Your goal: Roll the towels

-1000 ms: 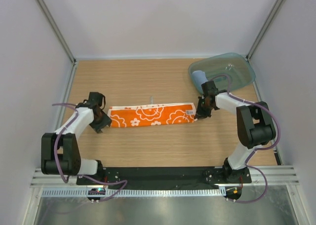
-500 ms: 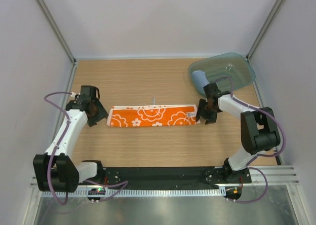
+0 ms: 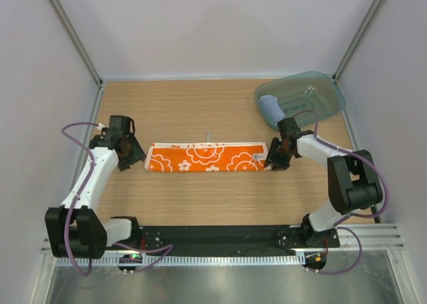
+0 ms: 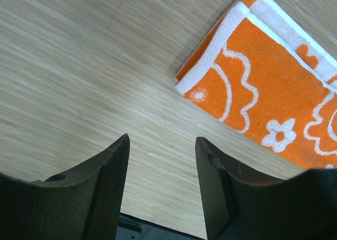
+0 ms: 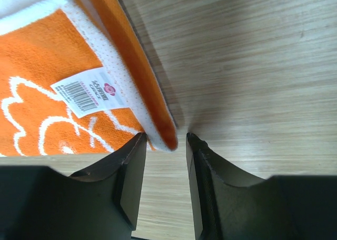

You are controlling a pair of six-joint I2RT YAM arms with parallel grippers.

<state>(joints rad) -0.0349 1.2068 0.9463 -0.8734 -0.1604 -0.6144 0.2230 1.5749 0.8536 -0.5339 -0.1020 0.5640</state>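
We see the orange towel [image 3: 203, 157] with white flower print lying folded into a long narrow strip in the middle of the worktop [image 3: 200, 197], running from 9 o'clock to 3 o'clock. The light blue towel [image 3: 270, 106] is in the teal tray [image 3: 327, 94] at 1 o'clock and looks rolled, so we judge that the orange one is the work in hand. The right tool [image 5: 164, 137] stands at the 3 o'clock end of the strip. Its jaws are apart, and the folded corner of the towel, near the barcode label [image 5: 84, 95], lies in the gap between them but is not pinched. The left tool [image 4: 162, 145] hangs just beside the 9 o'clock end, open, with only bare wood between its jaws. We think the step is to take the short end at 3 o'clock and begin the roll toward 9 o'clock. To do it well, we should push the right tool a little deeper over the edge, so that all layers of the fold are caught and not only the top one. Then we close firmly and turn the end over tight and low. A loose first turn would give a soft roll. The left tool can press or hold the 9 o'clock end, so the strip keeps straight and does not slide on the smooth worktop.
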